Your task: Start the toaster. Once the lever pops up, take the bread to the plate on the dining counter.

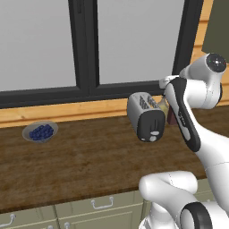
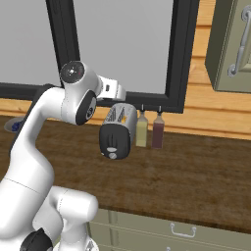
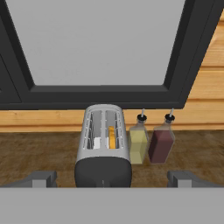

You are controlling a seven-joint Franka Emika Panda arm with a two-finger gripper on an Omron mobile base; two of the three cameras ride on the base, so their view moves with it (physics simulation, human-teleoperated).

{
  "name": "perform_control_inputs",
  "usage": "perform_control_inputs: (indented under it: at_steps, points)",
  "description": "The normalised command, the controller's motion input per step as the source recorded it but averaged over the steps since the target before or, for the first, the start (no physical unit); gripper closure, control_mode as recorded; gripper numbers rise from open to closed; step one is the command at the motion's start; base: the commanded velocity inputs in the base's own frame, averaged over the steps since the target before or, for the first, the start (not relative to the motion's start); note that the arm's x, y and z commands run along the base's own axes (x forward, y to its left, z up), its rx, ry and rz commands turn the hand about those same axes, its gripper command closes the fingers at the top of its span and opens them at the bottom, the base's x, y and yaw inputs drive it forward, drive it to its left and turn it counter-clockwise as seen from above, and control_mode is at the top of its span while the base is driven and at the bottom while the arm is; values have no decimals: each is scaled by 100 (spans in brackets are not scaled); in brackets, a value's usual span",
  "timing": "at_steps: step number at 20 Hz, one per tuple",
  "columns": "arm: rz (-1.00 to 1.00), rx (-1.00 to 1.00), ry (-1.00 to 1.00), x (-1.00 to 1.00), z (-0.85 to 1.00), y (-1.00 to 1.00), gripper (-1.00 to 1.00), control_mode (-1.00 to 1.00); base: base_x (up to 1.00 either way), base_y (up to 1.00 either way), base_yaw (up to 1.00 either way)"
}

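The silver-grey toaster [image 3: 103, 148] stands on the wood counter under the window, its black end panel facing me. It also shows in the left base view [image 1: 145, 114] and the right base view [image 2: 117, 130]. A tan slice of bread [image 3: 112, 138] sits down in its right slot. My gripper [image 3: 112, 179] is open, its fingertips spread wide on either side of the toaster's near end, above and short of it, holding nothing. The plate and the dining counter are out of view.
Two bottles stand right of the toaster against the wall, one yellowish [image 3: 138, 142] and one dark red [image 3: 161, 144]. A grey bowl of blue berries [image 1: 40, 132] sits far left on the counter. A wall cabinet [image 2: 233, 44] hangs at the upper right.
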Motion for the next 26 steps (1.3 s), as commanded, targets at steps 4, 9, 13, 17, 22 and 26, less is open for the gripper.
perform_control_inputs:
  at_steps: [4, 9, 13, 17, 22, 26]
  points:
    - [0, 0, 0, 0, 0, 0, -100, -100, 0, 0, 0]
    - [0, 0, 0, 0, 0, 0, -100, -100, 0, 0, 0]
    - [0, 0, 0, 0, 0, 0, -100, -100, 0, 0, 0]
    - [0, 0, 0, 0, 0, 0, -100, -100, 0, 0, 0]
    - [0, 0, 0, 0, 0, 0, -100, -100, 0, 0, 0]
    - [0, 0, 0, 0, 0, 0, -100, -100, 0, 0, 0]
